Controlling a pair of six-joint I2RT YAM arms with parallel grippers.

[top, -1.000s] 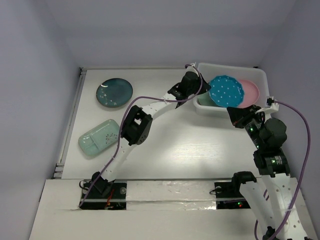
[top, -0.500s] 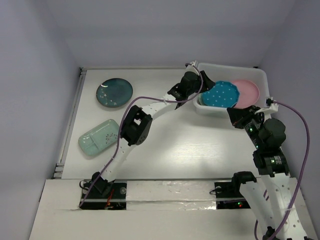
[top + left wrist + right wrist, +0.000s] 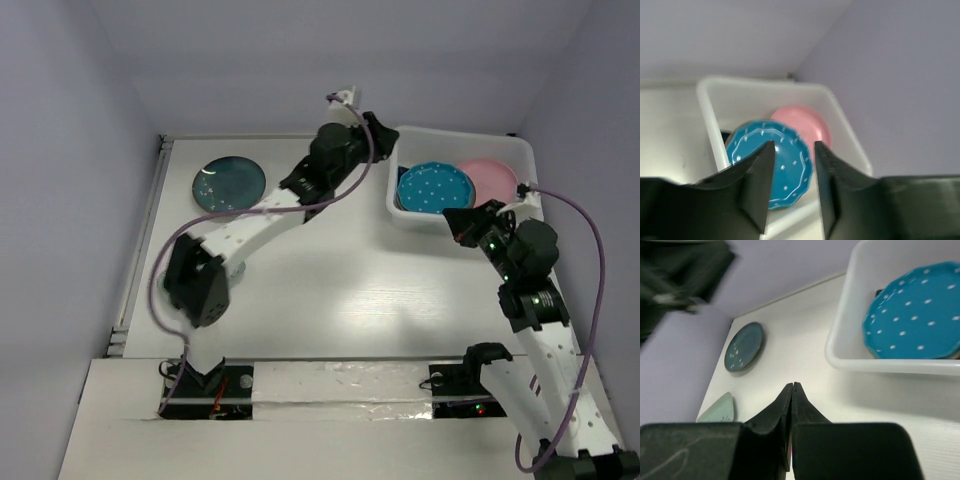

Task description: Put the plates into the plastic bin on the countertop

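I count 2 plates in the bin (image 3: 460, 135): the blue plate (image 3: 435, 188) lies flat on the left side and the pink plate (image 3: 492, 178) beside it on the right, partly under the blue one's edge. A dark sliver shows beneath the blue plate; I cannot tell whether more are stacked there.

2 plates are left on the countertop (image 3: 340, 270): the teal plate (image 3: 229, 184) at the far left, and the mint plate (image 3: 717, 411), which the left arm partly hides in the top view.

My left gripper (image 3: 792, 150) hangs above the bin's left side, fingers spread and empty. My right gripper (image 3: 791, 387) is pinched closed on nothing, just outside the bin's near wall.

I judge the teal plate to be next.
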